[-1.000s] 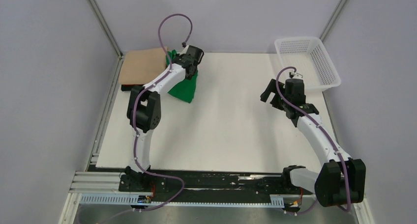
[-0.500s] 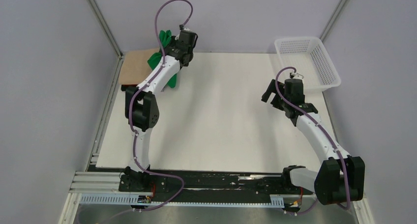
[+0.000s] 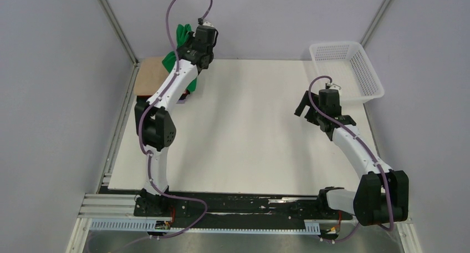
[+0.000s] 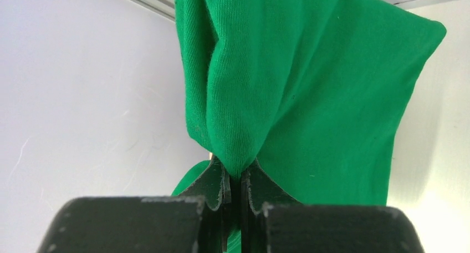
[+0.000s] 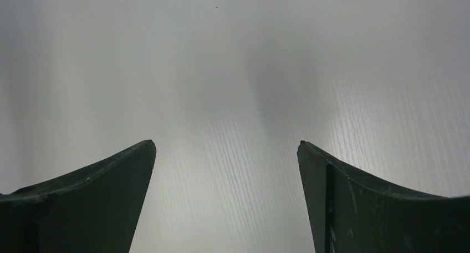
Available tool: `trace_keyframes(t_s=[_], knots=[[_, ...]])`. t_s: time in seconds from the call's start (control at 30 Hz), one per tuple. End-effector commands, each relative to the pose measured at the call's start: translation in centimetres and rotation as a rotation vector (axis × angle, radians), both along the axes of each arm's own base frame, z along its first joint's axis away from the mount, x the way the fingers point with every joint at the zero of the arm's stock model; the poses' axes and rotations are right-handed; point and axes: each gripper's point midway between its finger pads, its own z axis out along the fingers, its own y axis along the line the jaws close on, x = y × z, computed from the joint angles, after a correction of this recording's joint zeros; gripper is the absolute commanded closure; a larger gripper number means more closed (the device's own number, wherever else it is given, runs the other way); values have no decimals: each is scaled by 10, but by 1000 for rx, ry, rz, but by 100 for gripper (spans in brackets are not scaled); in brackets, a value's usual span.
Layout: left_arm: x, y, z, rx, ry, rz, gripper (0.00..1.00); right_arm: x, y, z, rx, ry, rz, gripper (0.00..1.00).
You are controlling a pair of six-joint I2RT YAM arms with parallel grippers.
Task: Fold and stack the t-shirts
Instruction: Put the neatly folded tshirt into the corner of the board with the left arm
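Right hand (image 5: pixel 227 153): released, jaws spread wide and holding nothing. It hovers over the bare counter (image 3: pixel 249 142) at mid-right, judged parked clear of the work.
Left hand (image 4: pixel 235 178): clenched on a gathered fold of the green t-shirt (image 4: pixel 310 97). It is raised at the far-left corner so the cloth drapes from the jaws.
Tan t-shirt (image 3: pixel 148 75): folded flat at far left, just beside the hanging green one; judged the stack target.
Basket (image 3: pixel 338 44): far right, well apart from the left hand but close to the right.
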Motion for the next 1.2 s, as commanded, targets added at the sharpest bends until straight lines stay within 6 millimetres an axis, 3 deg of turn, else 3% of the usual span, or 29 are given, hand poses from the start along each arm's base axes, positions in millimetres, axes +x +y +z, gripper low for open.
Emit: trace_keyframes(t_s=[0.0, 0.2, 0.3, 0.47, 0.8, 0.87, 0.93, 0.97, 1.0, 1.03, 1.1, 1.17], knots=[[-9, 25, 46, -71, -116, 39, 100, 6, -7, 5, -32, -27, -17, 0], [4, 55, 20, -97, -65, 45, 100, 7, -12, 0, -57, -14, -26, 0], [16, 59, -1, -162, -14, -32, 100, 9, -14, -2, -71, -6, -33, 0], [29, 86, -33, -138, 52, -7, 100, 9, -14, -7, -79, 18, -22, 0], [51, 130, -72, -158, 85, 49, 97, 4, -13, -11, -69, 45, -27, 0], [55, 138, -76, -176, 74, 56, 88, 5, -11, -11, -64, 49, -15, 0], [59, 150, -80, -196, 64, 78, 70, 4, -9, -12, -54, 54, -10, 0], [61, 157, -86, -202, 70, 94, 50, 4, -8, -12, -49, 58, -13, 0], [62, 160, -80, -211, 54, 106, 37, 3, -9, -12, -48, 60, -18, 0], [64, 164, -84, -212, 58, 117, 19, 2, -9, -11, -48, 58, -22, 0], [66, 166, -70, -215, 24, 131, 3, 2, -11, -7, -54, 46, -31, 0], [65, 168, -59, -218, -3, 149, 1, 2, -13, 0, -59, 28, -41, 0]])
